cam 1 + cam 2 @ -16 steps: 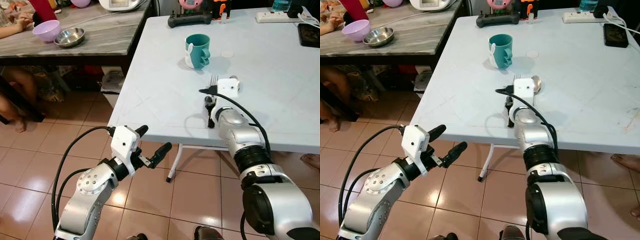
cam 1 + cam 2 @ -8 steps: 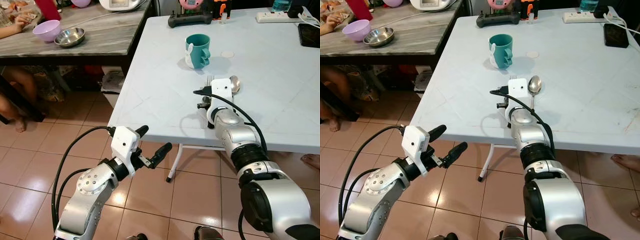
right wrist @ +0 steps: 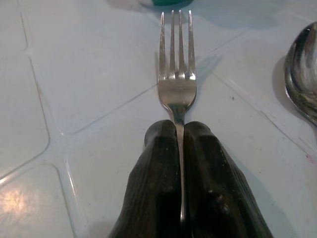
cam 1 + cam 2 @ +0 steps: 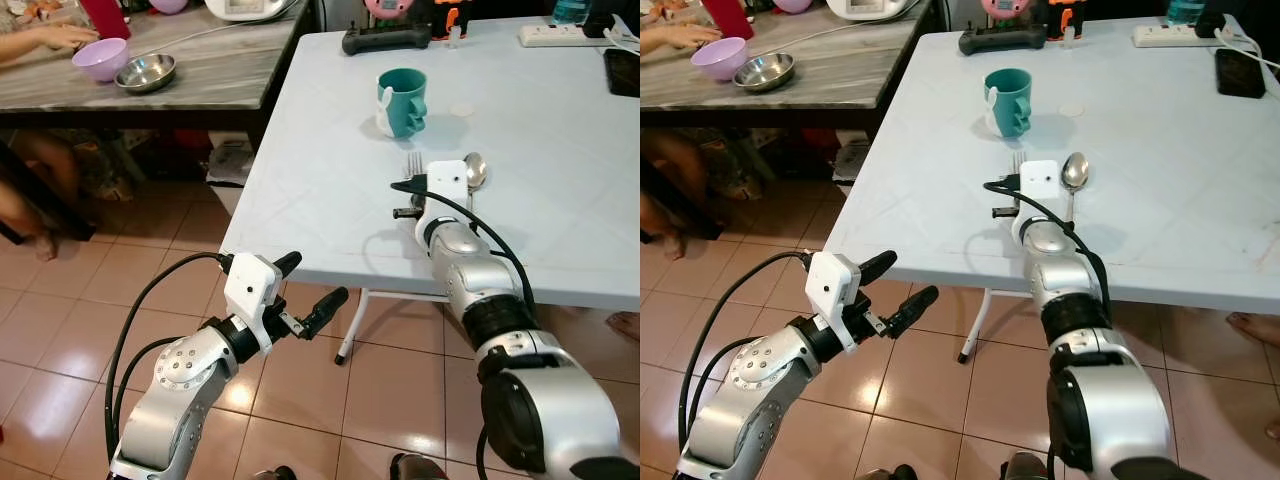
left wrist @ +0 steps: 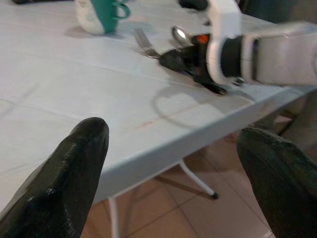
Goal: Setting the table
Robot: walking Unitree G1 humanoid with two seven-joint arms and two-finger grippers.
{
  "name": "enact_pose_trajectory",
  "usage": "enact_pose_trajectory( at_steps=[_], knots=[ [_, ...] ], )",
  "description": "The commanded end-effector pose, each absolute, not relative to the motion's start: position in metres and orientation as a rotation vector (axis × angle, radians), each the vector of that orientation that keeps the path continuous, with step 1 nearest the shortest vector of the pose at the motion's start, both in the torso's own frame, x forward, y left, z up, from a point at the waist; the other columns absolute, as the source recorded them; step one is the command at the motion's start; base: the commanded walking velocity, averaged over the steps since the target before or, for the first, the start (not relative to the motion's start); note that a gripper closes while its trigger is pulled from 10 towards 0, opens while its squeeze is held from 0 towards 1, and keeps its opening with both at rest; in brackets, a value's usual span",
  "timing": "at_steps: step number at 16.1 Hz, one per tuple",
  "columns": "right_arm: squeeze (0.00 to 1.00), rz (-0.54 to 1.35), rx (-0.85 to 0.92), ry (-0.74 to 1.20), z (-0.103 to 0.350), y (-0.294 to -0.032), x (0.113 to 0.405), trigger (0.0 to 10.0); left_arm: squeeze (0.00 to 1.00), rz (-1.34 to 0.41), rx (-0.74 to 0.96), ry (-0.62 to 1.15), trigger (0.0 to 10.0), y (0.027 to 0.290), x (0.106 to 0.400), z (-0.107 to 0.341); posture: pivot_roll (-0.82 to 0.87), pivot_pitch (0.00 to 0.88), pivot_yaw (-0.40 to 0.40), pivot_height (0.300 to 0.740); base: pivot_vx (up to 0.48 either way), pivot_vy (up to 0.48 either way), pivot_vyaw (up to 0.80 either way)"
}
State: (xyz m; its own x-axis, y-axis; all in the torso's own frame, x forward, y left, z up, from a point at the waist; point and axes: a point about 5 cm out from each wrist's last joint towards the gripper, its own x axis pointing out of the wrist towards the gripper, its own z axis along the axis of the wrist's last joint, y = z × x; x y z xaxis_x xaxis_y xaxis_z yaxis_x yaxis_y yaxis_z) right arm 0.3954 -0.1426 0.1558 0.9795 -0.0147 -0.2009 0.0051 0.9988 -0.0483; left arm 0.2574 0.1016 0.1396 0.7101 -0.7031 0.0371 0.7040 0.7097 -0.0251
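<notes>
One steel fork (image 3: 177,74), four-tined, flat

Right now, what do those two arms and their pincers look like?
Both arms are silver metal in rounded segments with black joint rings. A white boxy block sits at each wrist, with black cables looping back along the arm. Each ends in two long black fingers: the left gripper has rounded matte tips, and the right gripper's fingers look dark, smooth and blunt.

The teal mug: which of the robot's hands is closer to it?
The right hand: on the table, gripping the fork just short of the teal mug. The left hand hovers off the table's edge.
</notes>
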Motion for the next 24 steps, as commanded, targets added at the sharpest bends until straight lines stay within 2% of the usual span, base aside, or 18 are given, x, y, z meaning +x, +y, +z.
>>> enact_pose_trajectory(
  at_steps=[1, 4, 7, 8, 9, 10, 17, 19, 24],
  knots=[
    [0.00, -0.019, -0.002, 0.298, 0.130, -0.143, 0.385, 0.0, 0.00, -0.736, -0.009, -0.041, 10.0, 0.107, 0.262, 0.142, -0.19, 0.169, 0.138, 0.740, 0.000, 0.000, 0.00],
    [0.00, -0.055, 0.033, 0.219, 0.138, -0.152, 0.377, 0.0, 0.00, -0.636, 0.004, -0.053, 10.0, 0.114, 0.273, 0.143, -0.19, 0.159, 0.134, 0.740, 0.000, 0.000, 0.00],
    [0.00, -0.100, -0.027, 0.051, 0.158, -0.165, 0.357, 0.0, 0.00, -0.431, 0.054, -0.051, 10.0, 0.130, 0.288, 0.141, -0.20, 0.147, 0.134, 0.740, 0.000, 0.000, 0.00],
    [0.00, -0.105, -0.022, 0.018, 0.161, -0.168, 0.349, 0.0, 0.00, -0.424, 0.043, -0.050, 10.0, 0.131, 0.290, 0.141, -0.20, 0.145, 0.134, 0.740, 0.000, 0.000, 0.00],
    [0.00, -0.100, -0.025, -0.026, 0.166, -0.169, 0.339, 4.2, 0.00, -0.428, 0.031, -0.055, 10.0, 0.130, 0.292, 0.141, -0.21, 0.132, 0.136, 0.740, 0.000, 0.000, 0.00],
    [0.00, -0.101, -0.040, -0.057, 0.169, -0.171, 0.332, 10.0, 0.00, -0.430, 0.026, -0.059, 10.0, 0.128, 0.294, 0.142, -0.22, 0.127, 0.138, 0.740, 0.000, 0.000, 0.00],
    [0.00, -0.119, -0.020, -0.108, 0.176, -0.171, 0.303, 10.0, 0.00, -0.450, -0.034, -0.084, 10.0, 0.118, 0.299, 0.143, -0.25, 0.108, 0.132, 0.740, 0.000, 0.000, 0.00],
    [0.00, -0.105, -0.015, -0.081, 0.172, -0.168, 0.300, 10.0, 0.00, -0.450, -0.054, -0.078, 10.0, 0.116, 0.300, 0.141, -0.25, 0.099, 0.126, 0.740, 0.000, 0.000, -0.59],
    [0.00, -0.092, -0.001, -0.060, 0.169, -0.165, 0.293, 10.0, 0.00, -0.452, -0.063, -0.091, 10.0, 0.115, 0.302, 0.141, -0.25, 0.093, 0.125, 0.740, 0.000, 0.344, -0.59]
  ],
)
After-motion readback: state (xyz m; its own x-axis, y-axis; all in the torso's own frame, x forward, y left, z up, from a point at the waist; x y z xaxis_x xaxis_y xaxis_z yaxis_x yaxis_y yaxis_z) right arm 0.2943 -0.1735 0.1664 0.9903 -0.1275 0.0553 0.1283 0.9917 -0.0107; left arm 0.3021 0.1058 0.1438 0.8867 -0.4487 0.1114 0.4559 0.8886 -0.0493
